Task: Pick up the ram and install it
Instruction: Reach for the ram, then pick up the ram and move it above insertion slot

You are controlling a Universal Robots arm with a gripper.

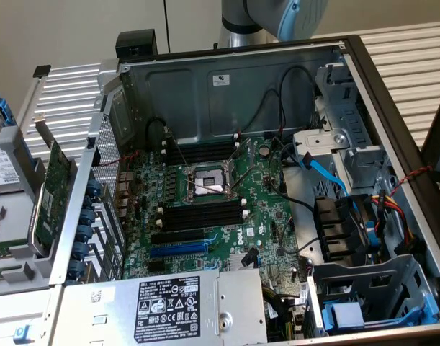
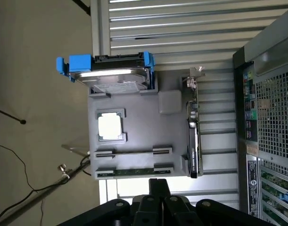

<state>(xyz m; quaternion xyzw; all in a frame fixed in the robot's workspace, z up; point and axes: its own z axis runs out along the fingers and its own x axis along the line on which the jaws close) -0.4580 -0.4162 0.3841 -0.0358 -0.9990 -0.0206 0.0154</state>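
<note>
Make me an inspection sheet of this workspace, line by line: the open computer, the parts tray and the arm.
Surface: slatted metal table carrying a grey parts tray and an open computer case.
Job's things: the ram sits on edge in a tray slot; the motherboard's memory slots look empty.
Clutter: hard drive in a blue caddy, processor chip and expansion card, all in the tray.
Grippers: gripper shut, nothing seen in it, near the ram's side of the tray.
Cables: blue flat cable and red and yellow wires inside the case; thin black cable on the floor.
Surroundings: beige floor.
</note>
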